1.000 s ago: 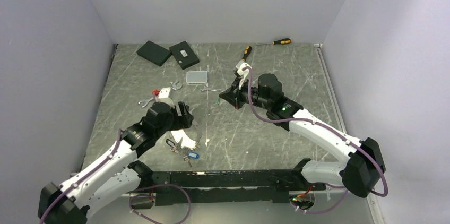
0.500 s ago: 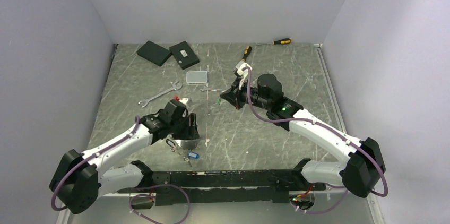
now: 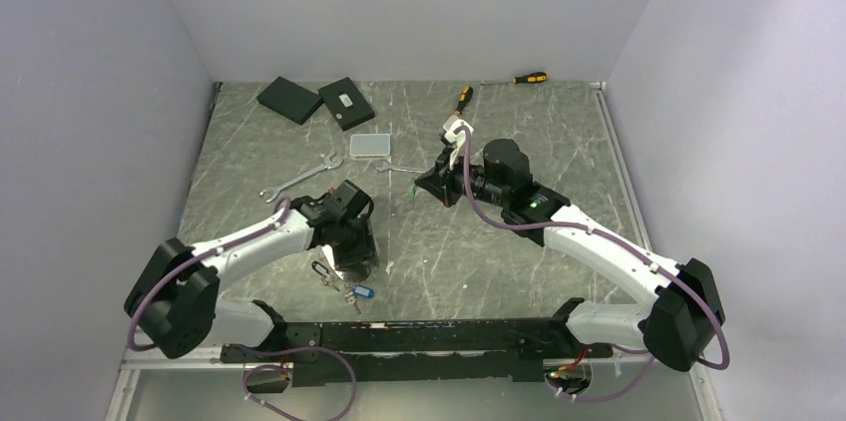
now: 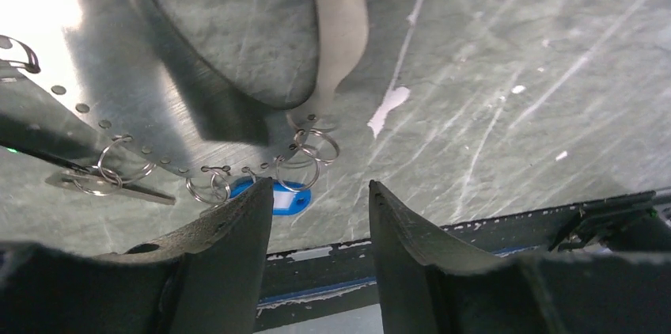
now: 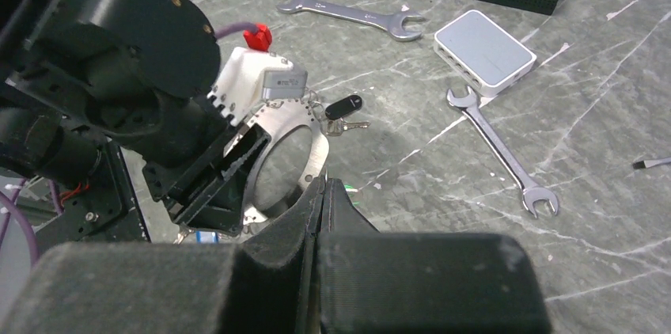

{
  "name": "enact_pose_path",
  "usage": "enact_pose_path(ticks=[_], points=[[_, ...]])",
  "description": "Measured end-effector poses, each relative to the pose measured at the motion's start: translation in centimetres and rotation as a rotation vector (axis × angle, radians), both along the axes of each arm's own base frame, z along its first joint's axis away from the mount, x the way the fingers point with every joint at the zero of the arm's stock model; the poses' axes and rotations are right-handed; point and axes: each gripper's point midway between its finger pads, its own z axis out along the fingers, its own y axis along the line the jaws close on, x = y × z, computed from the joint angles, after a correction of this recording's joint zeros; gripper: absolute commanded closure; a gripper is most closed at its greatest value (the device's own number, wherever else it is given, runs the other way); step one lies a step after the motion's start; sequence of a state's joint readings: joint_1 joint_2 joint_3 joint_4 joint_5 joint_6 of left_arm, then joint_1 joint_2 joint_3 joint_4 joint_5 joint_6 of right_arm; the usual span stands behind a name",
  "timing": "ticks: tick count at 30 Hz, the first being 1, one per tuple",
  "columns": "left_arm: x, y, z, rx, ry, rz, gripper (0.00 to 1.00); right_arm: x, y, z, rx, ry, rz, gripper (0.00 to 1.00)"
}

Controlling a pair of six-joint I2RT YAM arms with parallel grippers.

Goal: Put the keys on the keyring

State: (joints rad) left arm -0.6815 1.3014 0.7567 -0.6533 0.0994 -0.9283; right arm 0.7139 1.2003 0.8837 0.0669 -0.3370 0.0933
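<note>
My left gripper (image 4: 320, 193) hangs parted by the flat silvery perforated keyring's (image 4: 126, 89) near edge, green-grey marbled table (image 4: 514, 73) free rightward; my right gripper (image 5: 324, 185) seems pressed together.

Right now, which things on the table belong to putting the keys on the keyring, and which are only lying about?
For the job:
keyring
blue-tagged key
black-tagged key

Only lying about:
first wrench
second wrench
near screwdriver
far screwdriver
left black box
right black box
small white box
</note>
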Motion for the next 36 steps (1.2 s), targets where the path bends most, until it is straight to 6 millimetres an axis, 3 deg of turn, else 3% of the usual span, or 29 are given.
enact_pose_path(ticks=[8, 16, 20, 28, 30, 34, 36], points=[[-0.8, 0.2, -2.4, 0.071, 0.134, 0.090, 0.54, 0.0, -0.1, 0.0, -0.004, -0.003, -0.005, 1.00], [0.4, -0.1, -1.9, 0.074, 0.100, 0.114, 0.55, 0.1, -0.3, 0.0, -0.009, -0.012, -0.012, 1.00], [0.6, 0.1, -2.0, 0.091, 0.098, 0.119, 0.61, 0.1, -0.2, 0.1, -0.009, -0.017, -0.009, 1.00], [0.9, -0.1, -2.8, 0.118, 0.118, 0.120, 0.61, -0.1, -0.2, 0.1, -0.014, -0.019, -0.003, 1.00], [1.0, -0.1, -2.8, 0.119, 0.119, 0.119, 0.58, -0.1, -0.1, 0.0, -0.016, -0.018, -0.001, 1.00], [1.2, -0.2, -2.6, 0.115, 0.088, 0.065, 0.39, -0.2, -0.1, 0.1, -0.016, -0.023, 0.001, 1.00], [1.4, -0.3, -1.8, 0.097, 0.041, 0.011, 0.37, -0.3, -0.2, 0.4, -0.013, -0.029, 0.000, 1.00]])
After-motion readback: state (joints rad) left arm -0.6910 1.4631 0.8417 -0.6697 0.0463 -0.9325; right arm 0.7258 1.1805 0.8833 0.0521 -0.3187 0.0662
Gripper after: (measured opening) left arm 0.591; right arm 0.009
